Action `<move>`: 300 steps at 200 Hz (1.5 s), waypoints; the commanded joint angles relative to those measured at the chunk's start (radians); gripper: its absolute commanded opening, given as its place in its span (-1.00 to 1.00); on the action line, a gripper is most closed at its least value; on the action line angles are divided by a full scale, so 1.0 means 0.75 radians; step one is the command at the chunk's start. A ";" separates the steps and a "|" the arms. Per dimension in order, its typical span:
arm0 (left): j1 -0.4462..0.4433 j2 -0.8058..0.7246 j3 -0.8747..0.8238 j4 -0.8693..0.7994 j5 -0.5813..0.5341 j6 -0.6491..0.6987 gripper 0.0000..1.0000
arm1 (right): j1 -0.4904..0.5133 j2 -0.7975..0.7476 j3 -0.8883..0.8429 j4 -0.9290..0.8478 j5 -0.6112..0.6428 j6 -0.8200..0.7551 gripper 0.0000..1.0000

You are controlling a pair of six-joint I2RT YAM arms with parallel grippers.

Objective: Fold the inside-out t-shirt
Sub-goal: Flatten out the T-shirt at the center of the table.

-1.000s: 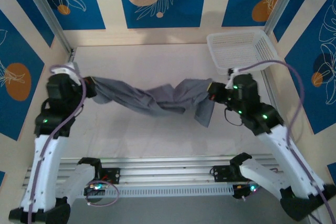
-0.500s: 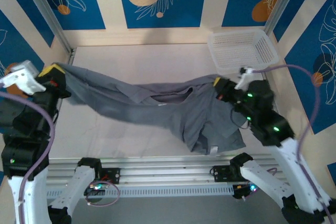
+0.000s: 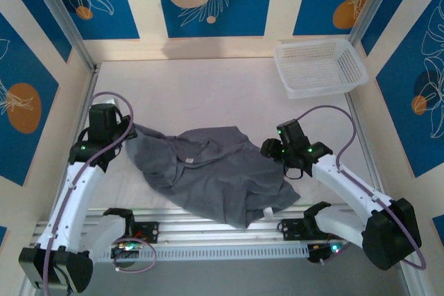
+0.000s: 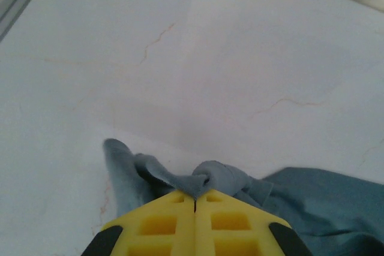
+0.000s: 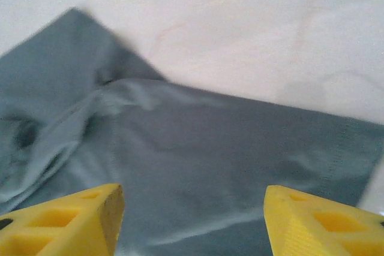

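Observation:
The dark grey inside-out t-shirt (image 3: pixel 208 171) lies rumpled on the white table, its lower hem reaching the front edge. My left gripper (image 3: pixel 128 134) is at the shirt's left end. In the left wrist view its yellow fingers (image 4: pixel 162 226) are pressed together, and this left gripper (image 4: pixel 195 195) is shut on a bunched fold of the t-shirt (image 4: pixel 219 175). My right gripper (image 3: pixel 268 149) hovers at the shirt's right edge. Seen from the right wrist, this gripper (image 5: pixel 192 214) stands open with the flat cloth of the t-shirt (image 5: pixel 210 148) spread below it, nothing between the fingers.
A white mesh basket (image 3: pixel 319 67) sits at the back right corner. Bare table (image 3: pixel 201 95) stretches behind the shirt. A metal rail (image 3: pixel 229 230) runs along the front edge, and patterned walls close in the sides.
Both arms came down and inward; the shirt, stretched in the air between them, now lies on the table. The right gripper opened and let go of the cloth.

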 commanded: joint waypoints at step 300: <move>0.012 -0.164 1.089 0.115 -0.203 0.183 -1.00 | -0.191 -0.533 1.177 0.065 0.068 -0.518 -1.00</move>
